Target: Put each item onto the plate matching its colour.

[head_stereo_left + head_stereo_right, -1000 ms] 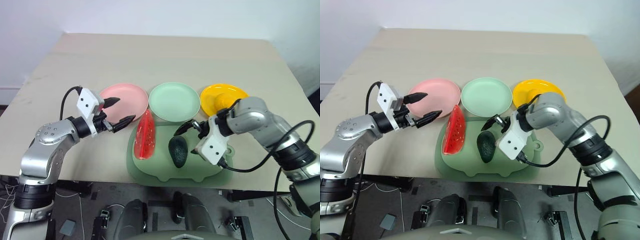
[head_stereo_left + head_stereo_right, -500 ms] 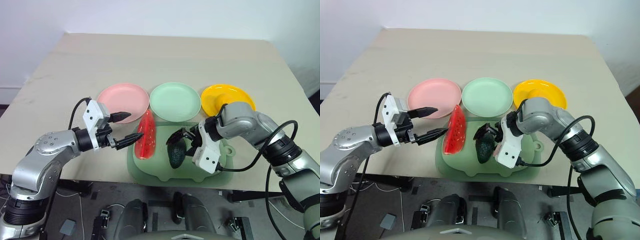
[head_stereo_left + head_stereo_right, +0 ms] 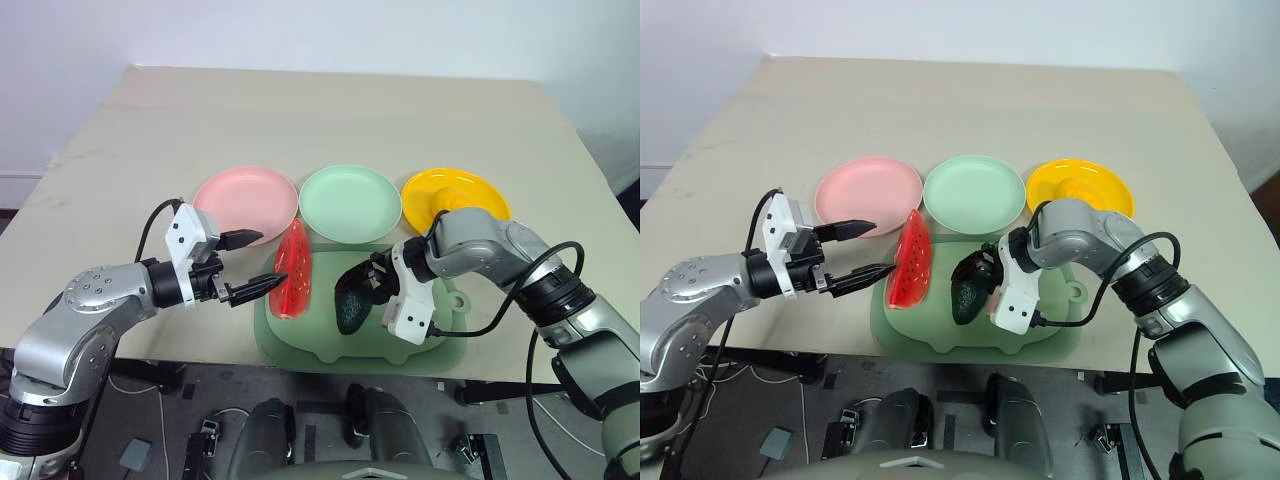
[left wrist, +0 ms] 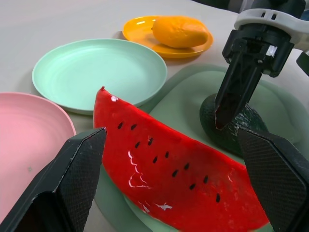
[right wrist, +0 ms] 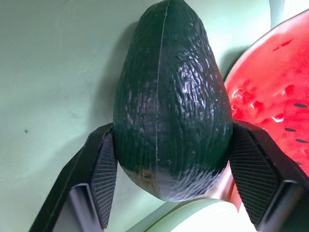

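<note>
R gripper is clamped on the avocado: both pads are seen pressed against its sides in the R wrist view, fat end sat between the fingers, narrow end pointing away. Avocado is still in contact w/ the sage mat, not lifted as far as can be told.

L gripper is held wide open, nothing in it. Watermelon slice lies just past its fingertips, framed between the two fingers in the L wrist view but not touched. Slice is on the mat's edge, right beside the avocado on the R gripper's far side; contact btw the two can't be confirmed.

Pink plate is located just beyond the L gripper's upper finger, bare. Mint plate is found past the slice's far end, between the two grippers, bare. Yellow plate is placed behind the R gripper's wrist, w/ the mango already on it.
</note>
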Controlling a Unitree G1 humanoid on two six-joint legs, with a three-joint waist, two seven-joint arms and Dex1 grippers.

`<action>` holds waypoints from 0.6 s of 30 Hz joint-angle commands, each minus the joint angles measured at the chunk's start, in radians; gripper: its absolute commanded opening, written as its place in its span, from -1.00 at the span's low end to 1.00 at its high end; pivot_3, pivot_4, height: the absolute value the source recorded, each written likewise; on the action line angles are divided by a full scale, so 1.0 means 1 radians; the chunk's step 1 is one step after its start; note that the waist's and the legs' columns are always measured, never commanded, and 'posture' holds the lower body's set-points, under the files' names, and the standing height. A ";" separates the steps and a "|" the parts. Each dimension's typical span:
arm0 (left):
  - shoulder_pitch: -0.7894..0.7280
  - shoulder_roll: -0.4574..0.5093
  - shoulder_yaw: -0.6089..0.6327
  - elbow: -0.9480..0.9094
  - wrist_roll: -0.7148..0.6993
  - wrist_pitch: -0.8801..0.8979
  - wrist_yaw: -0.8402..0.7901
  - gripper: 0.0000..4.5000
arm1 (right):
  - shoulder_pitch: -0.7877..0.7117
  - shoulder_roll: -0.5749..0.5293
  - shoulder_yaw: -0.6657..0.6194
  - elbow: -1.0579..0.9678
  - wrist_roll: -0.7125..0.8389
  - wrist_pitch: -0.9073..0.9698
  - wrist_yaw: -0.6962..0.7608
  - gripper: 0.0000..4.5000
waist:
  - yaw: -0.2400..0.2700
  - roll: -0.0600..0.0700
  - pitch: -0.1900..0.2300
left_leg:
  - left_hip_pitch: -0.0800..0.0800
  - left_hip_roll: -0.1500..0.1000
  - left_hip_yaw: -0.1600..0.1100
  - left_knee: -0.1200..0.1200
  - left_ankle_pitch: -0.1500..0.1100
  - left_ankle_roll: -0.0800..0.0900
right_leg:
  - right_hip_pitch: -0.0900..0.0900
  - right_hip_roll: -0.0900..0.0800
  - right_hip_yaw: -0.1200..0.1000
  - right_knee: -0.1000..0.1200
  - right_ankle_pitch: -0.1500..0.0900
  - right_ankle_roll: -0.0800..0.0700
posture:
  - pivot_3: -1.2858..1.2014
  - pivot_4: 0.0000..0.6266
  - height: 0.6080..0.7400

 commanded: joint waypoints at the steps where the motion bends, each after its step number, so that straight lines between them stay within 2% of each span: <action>1: 0.004 0.018 0.049 -0.026 -0.004 -0.016 0.007 1.00 | -0.036 -0.022 -0.033 -0.003 0.071 0.008 -0.013 0.32 | 0.000 0.000 0.000 | 0.000 0.000 0.000 0.000 0.000 0.000 | 0.000 0.000 0.000 0.000 0.000 0.000 | 0.03 -0.52 1.00; 5: 0.028 0.036 0.108 0.029 0.039 -0.052 0.018 1.00 | -0.109 -0.039 -0.091 0.077 0.171 0.154 0.029 0.32 | -0.001 0.000 0.000 | 0.000 0.000 0.000 0.000 0.000 0.000 | 0.000 0.000 0.000 0.000 0.000 0.000 | 0.03 -0.52 1.00; 9: 0.037 0.037 0.140 0.067 0.071 -0.089 0.031 1.00 | -0.239 -0.001 -0.116 0.291 0.027 0.270 -0.098 0.32 | -0.006 0.001 0.000 | 0.000 0.000 0.000 0.000 -0.001 0.002 | 0.000 0.000 0.000 0.000 0.000 -0.001 | 0.03 -0.52 1.00; 12: 0.040 0.033 0.146 0.072 0.076 -0.099 0.035 1.00 | -0.294 0.050 -0.112 0.434 -0.022 0.356 -0.161 0.32 | -0.008 0.000 0.000 | 0.000 0.000 0.002 -0.001 -0.001 0.002 | 0.000 0.000 0.000 0.000 0.000 -0.001 | 0.03 -0.52 1.00; 18: 0.046 0.025 0.140 0.069 0.080 -0.108 0.043 1.00 | -0.354 0.140 -0.059 0.676 -0.157 0.361 -0.350 0.32 | -0.009 0.001 0.000 | -0.002 0.000 0.003 -0.001 0.000 0.000 | -0.002 -0.001 0.000 0.000 0.000 -0.001 | 0.03 -0.52 1.00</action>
